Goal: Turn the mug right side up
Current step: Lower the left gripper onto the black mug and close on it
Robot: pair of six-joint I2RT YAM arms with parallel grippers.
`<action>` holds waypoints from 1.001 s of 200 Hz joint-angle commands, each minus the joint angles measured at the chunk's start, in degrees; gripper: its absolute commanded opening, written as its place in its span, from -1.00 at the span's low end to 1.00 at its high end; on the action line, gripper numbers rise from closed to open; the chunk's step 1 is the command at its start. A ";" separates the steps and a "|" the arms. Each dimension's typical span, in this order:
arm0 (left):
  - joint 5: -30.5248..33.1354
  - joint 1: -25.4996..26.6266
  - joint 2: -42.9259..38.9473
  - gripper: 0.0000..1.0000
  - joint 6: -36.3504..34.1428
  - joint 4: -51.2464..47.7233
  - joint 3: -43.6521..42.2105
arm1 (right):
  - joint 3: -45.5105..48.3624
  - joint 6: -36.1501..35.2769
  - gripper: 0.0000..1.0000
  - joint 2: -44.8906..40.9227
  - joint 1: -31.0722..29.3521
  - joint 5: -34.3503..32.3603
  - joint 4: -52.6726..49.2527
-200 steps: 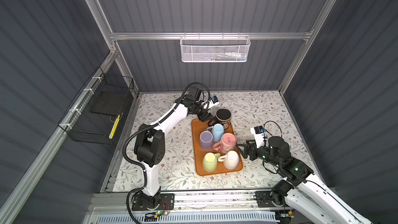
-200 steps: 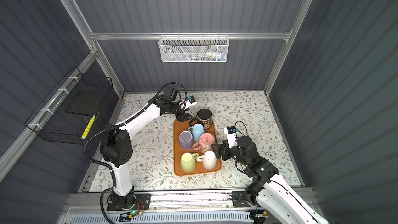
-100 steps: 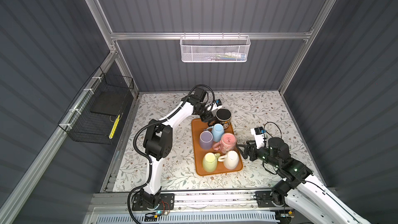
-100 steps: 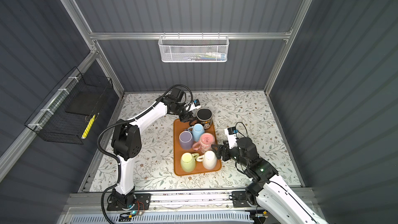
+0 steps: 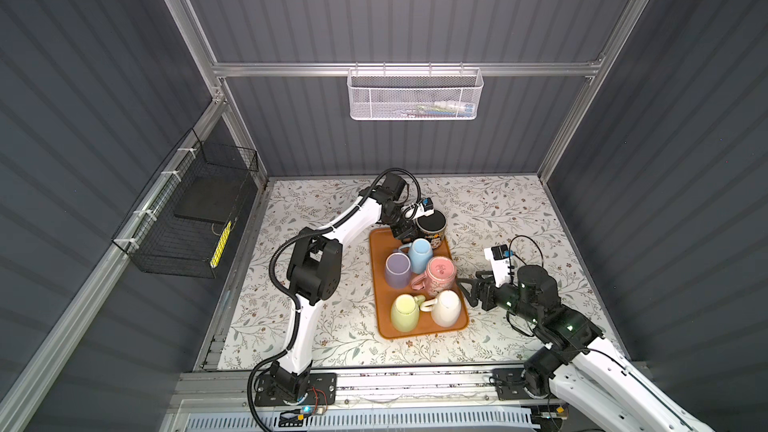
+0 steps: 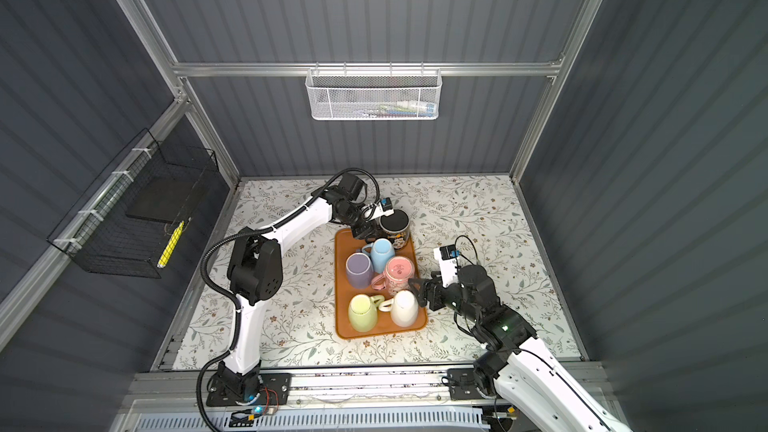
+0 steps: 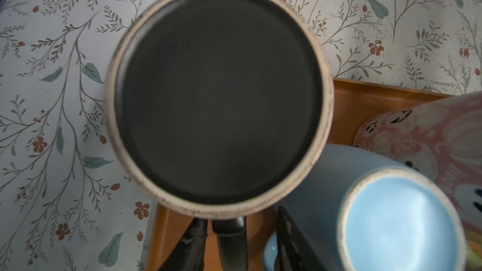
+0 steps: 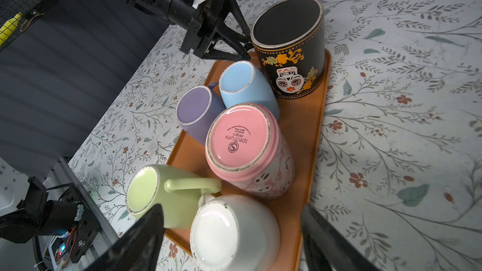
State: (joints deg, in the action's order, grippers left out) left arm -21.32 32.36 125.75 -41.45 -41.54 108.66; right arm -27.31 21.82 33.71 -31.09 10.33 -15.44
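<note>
A black mug (image 5: 431, 224) (image 6: 395, 222) with a skull print stands upside down at the far end of the orange tray (image 5: 377, 272), its dark base (image 7: 219, 100) facing up. My left gripper (image 5: 409, 234) (image 7: 240, 220) straddles its black handle (image 7: 232, 241). Both fingers stand clear of the handle, so the jaws are open. My right gripper (image 5: 462, 284) (image 8: 230, 209) is wide open beside the tray, level with the upside-down white mug (image 8: 229, 233), touching nothing.
Blue (image 5: 419, 253), purple (image 5: 397, 270), pink (image 5: 440, 274) and green (image 5: 404, 311) mugs stand upside down, crowded on the tray; the blue one sits right beside the left fingers. A black wire basket (image 5: 195, 218) hangs on the left wall and a white one (image 5: 413, 95) on the back wall.
My left gripper has moved in toward the black mug's handle and its jaws have narrowed around it. The right arm has not moved.
</note>
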 commanded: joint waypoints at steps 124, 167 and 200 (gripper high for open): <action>5.11 2.09 4.66 -0.34 -2.06 -2.27 4.98 | 0.79 0.06 0.65 0.28 0.49 0.23 1.89; 6.36 2.79 5.20 -0.72 -4.08 -2.24 4.86 | 0.69 0.13 0.65 0.69 0.44 0.39 2.01; 9.09 3.65 4.82 -0.90 -5.05 -1.17 3.80 | 0.75 0.19 0.64 0.57 0.45 0.22 1.73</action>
State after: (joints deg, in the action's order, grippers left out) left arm -14.06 34.37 129.56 -44.01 -42.83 112.05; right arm -27.31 21.91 34.46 -30.83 10.33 -14.44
